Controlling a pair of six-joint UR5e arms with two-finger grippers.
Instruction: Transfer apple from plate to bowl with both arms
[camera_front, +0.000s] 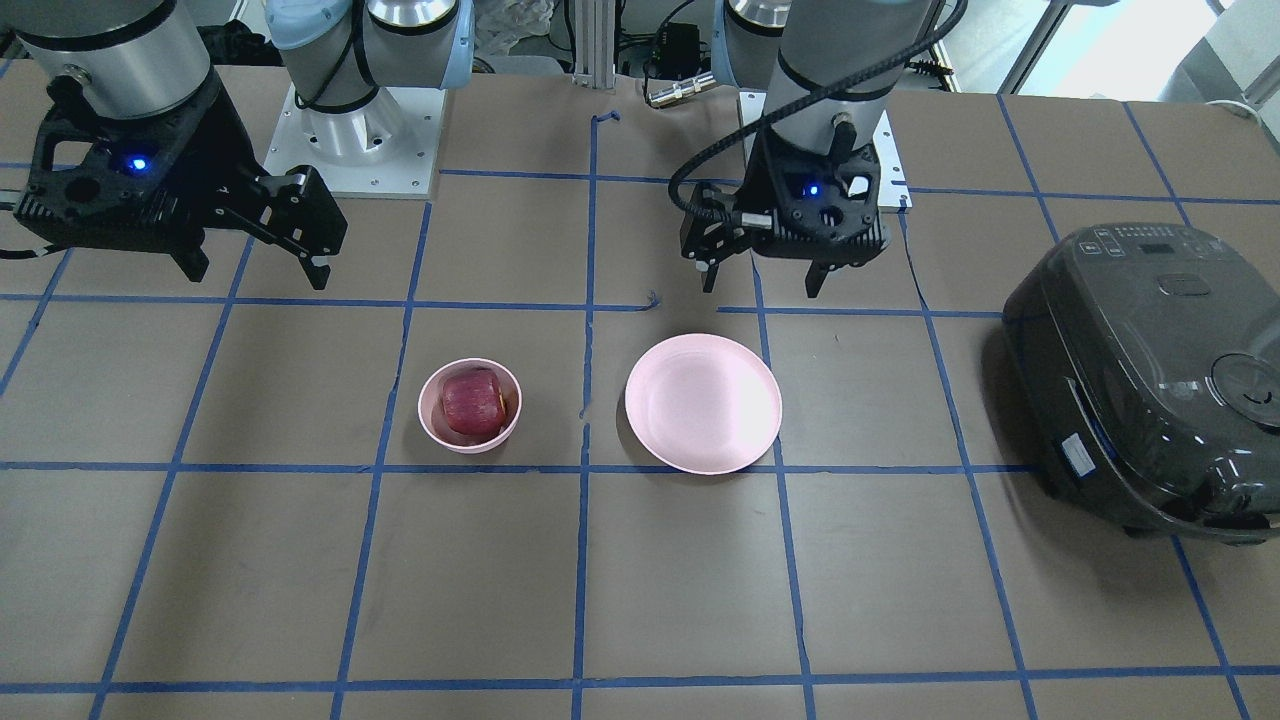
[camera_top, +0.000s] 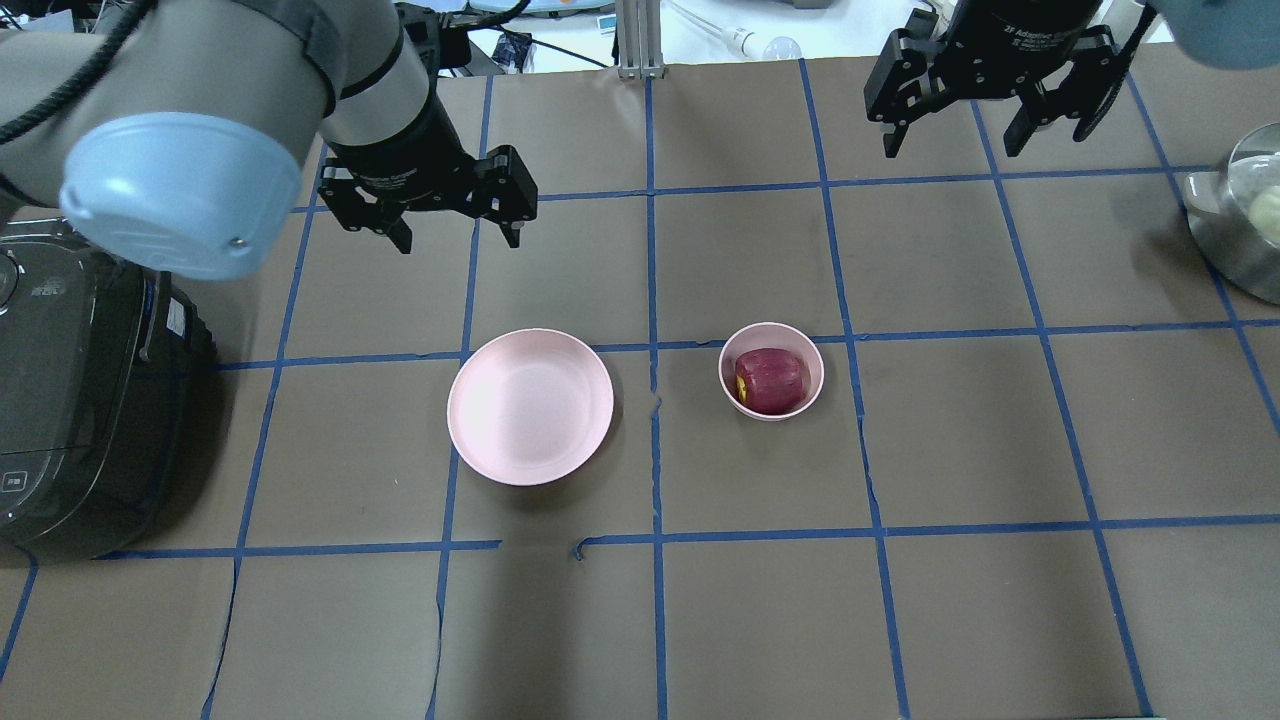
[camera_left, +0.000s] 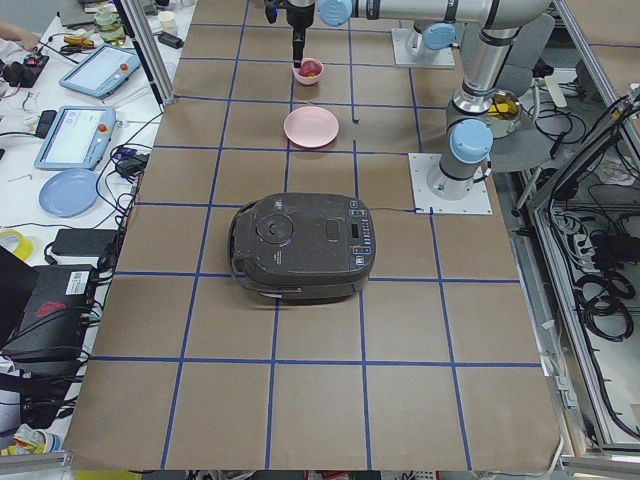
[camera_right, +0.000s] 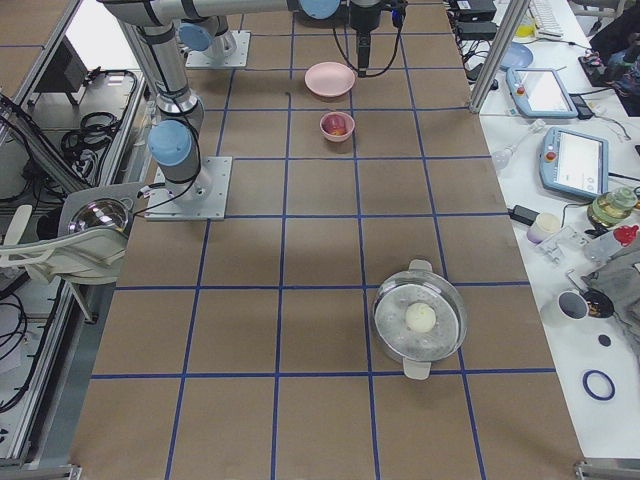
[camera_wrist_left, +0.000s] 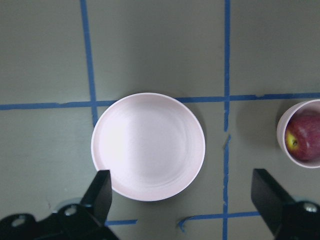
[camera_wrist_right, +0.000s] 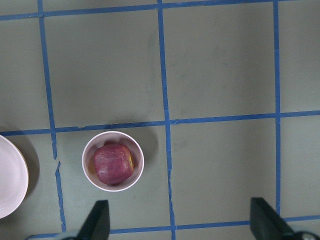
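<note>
Plainly, the carrying looks done, so what is left is to finish cleanly. Nearest on the brown paper-covered table (camera_front: 640, 600), seen from the front-facing view, the small dark red apple (camera_front: 472, 401) with its yellowish patch lies inside the small deep pale pink bowl (camera_front: 424, 410). It fills most of the hollow and sits below the rim. Just beside the bowl, across a line of blue tape (camera_front: 587, 350), the wide shallow pale pink plate (camera_front: 703, 403) is bare.

Farther back, both arms hover above the table, well apart from the dishes. The black two-finger right gripper (camera_front: 258, 275) hangs behind the bowl with its fingers spread wide and nothing between them. The black two-finger left gripper (camera_front: 762, 285) hangs behind the plate, likewise spread and empty. Each wrist view shows nothing held between the fingertips.

To close the step well, I judge that neither arm should dip toward the dishes. The bowl looks light, and a brush on its rim could tip it and roll the apple out. Any parking move is best taken high and backward, toward the bases, with the fingers left apart. The left arm needs the most care, since the large dark grey rice cooker (camera_front: 1150, 380) stands on its outer side, so a wide sideways swing is best avoided.
</note>
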